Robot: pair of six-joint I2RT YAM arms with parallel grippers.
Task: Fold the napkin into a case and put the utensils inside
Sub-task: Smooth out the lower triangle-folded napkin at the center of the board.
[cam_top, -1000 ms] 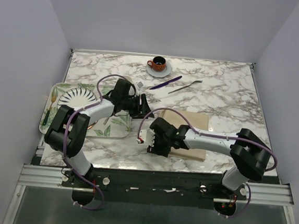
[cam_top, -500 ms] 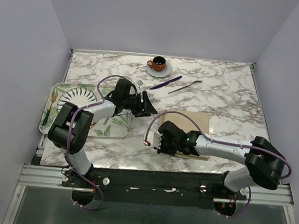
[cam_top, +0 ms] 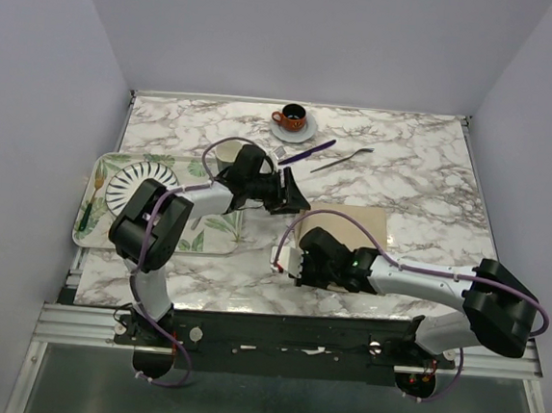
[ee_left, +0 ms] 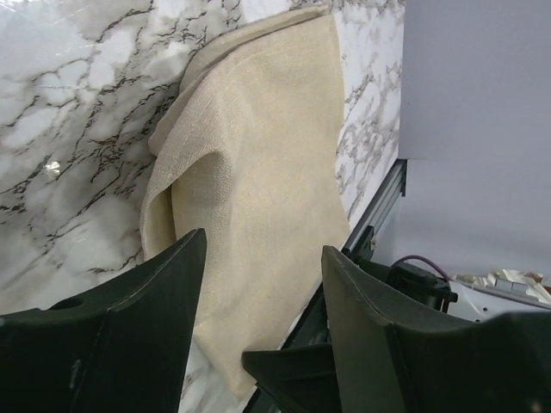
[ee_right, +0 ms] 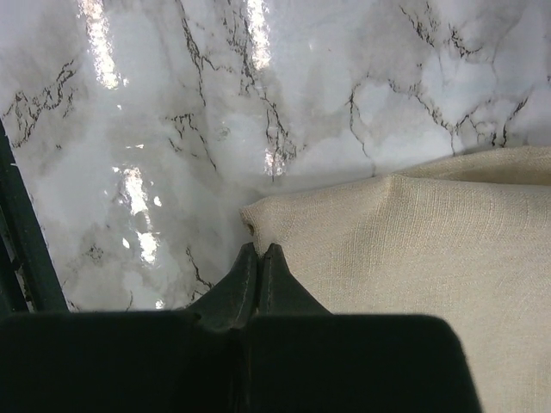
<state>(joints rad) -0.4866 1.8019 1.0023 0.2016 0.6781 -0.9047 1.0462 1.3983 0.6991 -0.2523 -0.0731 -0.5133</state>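
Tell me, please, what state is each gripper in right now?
Left gripper: open, holding nothing.
Right gripper: shut on the napkin edge.

Pale lavender walls box in the scene: the back wall (cam_top: pixel 310 36) fills the top of the overhead view, with the left wall (cam_top: pixel 30 146) and right wall (cam_top: pixel 543 143) slanting down either side. In the middle sits a white marble-topped table (cam_top: pixel 424 171) with grey veins. An aluminium rail (cam_top: pixel 72 322) runs along its lower edge, above a dull grey-green floor (cam_top: pixel 288 401). Soft, even light; bright glare streaks (ee_right: pixel 95 34) gloss the marble, upper left in the right wrist view.
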